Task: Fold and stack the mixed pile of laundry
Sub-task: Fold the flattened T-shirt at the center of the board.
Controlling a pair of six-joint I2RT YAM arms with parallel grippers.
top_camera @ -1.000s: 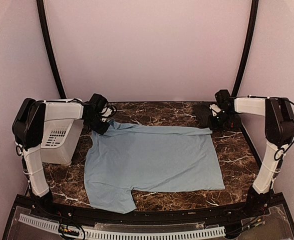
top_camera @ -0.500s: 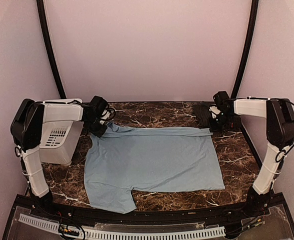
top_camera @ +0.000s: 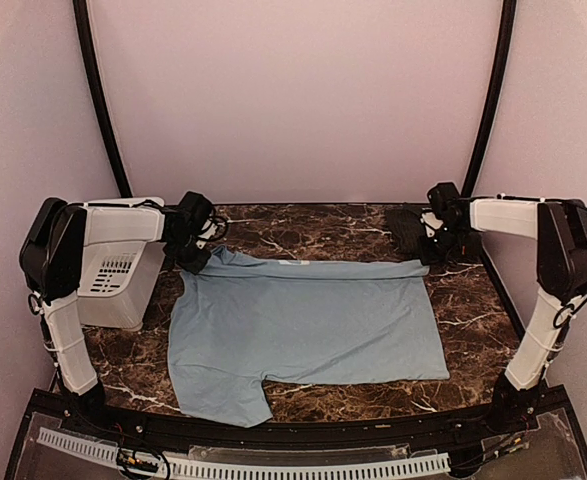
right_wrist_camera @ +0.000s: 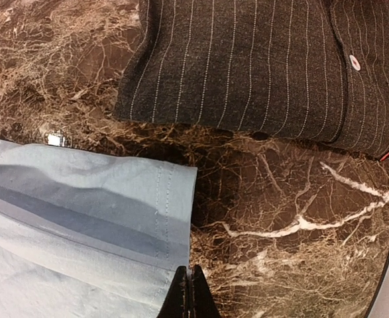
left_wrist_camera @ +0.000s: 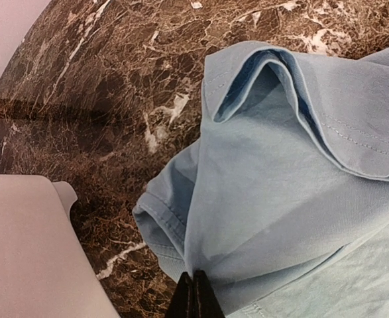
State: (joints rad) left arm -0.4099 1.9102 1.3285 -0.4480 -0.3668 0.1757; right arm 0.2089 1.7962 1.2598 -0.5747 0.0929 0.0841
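The light blue T-shirt lies spread on the marble table, one sleeve toward the near edge. My left gripper is shut on its far left corner; in the left wrist view the jaws pinch a bunched fold of the T-shirt. My right gripper is shut on the far right corner; in the right wrist view the tips grip the stitched hem of the T-shirt. The black pinstriped shirt lies folded at the back right, just beyond that hem, its buttons showing.
A white plastic bin stands at the table's left edge beside the left arm, and its rim shows in the left wrist view. Bare marble runs behind the T-shirt. Black frame posts stand at both back corners.
Both grippers have drawn the T-shirt's far edge slightly toward the front and it now runs straighter. The near part of the shirt has not moved.
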